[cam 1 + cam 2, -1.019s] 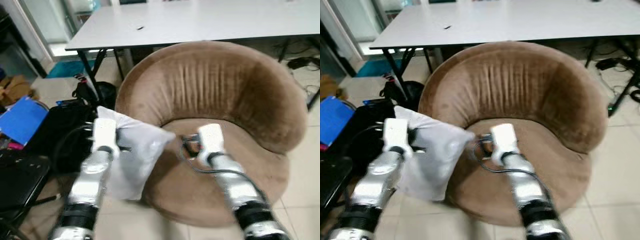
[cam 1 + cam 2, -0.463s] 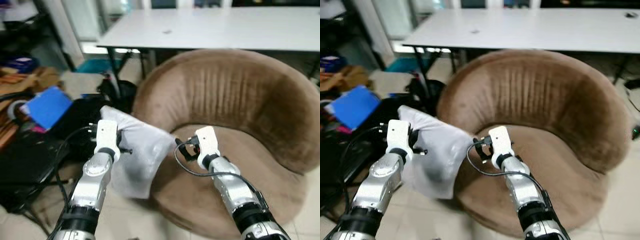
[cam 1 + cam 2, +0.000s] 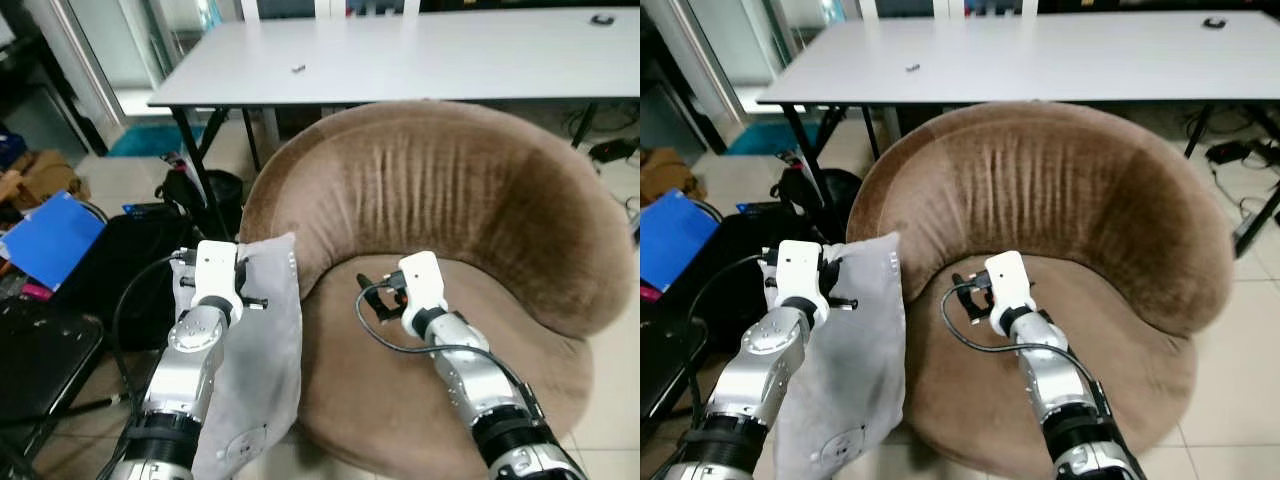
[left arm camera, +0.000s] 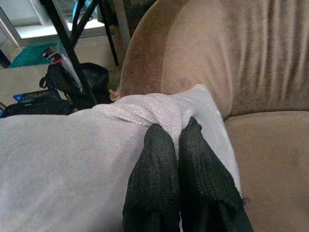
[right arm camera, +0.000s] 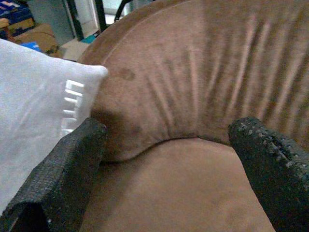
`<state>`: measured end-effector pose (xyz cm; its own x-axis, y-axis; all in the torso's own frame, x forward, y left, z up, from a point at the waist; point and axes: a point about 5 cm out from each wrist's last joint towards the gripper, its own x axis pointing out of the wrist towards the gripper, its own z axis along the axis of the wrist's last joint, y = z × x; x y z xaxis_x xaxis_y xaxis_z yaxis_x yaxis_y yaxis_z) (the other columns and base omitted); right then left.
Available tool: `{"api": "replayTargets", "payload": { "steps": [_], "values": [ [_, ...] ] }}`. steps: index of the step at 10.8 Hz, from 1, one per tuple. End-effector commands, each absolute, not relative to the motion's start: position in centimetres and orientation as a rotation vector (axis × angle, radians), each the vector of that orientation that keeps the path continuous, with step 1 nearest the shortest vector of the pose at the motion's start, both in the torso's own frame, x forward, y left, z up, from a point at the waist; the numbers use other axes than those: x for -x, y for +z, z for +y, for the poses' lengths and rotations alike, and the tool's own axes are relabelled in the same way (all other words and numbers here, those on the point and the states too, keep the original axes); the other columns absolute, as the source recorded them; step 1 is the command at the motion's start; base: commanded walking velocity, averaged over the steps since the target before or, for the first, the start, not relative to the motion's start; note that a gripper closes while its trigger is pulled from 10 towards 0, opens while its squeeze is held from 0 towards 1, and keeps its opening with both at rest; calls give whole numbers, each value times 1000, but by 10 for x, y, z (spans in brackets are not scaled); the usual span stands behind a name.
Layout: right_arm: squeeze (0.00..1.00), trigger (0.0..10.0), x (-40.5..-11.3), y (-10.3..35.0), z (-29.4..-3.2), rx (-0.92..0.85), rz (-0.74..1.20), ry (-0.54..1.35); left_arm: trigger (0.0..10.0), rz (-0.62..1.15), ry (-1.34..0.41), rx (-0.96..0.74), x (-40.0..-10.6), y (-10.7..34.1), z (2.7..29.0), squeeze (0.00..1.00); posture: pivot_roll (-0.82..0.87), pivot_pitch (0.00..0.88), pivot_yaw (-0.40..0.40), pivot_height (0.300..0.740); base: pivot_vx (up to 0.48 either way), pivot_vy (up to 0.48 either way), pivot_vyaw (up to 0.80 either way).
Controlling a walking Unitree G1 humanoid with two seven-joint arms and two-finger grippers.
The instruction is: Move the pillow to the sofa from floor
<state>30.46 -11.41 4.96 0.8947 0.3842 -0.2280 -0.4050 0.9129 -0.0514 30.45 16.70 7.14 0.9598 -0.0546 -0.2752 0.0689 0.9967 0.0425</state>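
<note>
Pillow [image 3: 255, 350]: light grey, hangs limp beside brown round sofa [image 3: 470, 200], off the seat.
Left gripper [image 4: 175, 145]: fingers pinched on the pillow's top edge.
Right gripper [image 5: 169, 169]: fingers spread wide, empty, over the seat.
Handling: soft, probably light; sags, so support a second corner.

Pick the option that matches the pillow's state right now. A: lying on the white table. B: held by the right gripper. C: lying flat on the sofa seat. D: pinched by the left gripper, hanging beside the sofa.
D: the left gripper is shut on the pillow's top edge, and it hangs beside the sofa, while the right gripper is open over the seat.
</note>
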Motion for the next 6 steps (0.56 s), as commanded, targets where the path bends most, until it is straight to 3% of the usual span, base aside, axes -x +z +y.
{"api": "replayTargets", "payload": {
  "steps": [1,3,5,6],
  "values": [
    [0,10000,-304,50,-111,95,204,430,10000,214,-69,-62,-310,87,166,0,-164,0,92,740,480,0,0],
    [0,10000,-304,50,-111,94,202,435,10000,205,-89,-64,-310,87,163,0,-167,0,91,740,452,0,0],
    [0,10000,-303,49,-111,79,216,441,10000,200,-88,-67,-310,87,161,0,-167,0,91,740,0,0,0],
    [0,10000,-303,48,-112,74,226,436,10000,201,-85,-66,-310,86,161,0,-167,0,91,740,0,0,-756]
  ]
}}
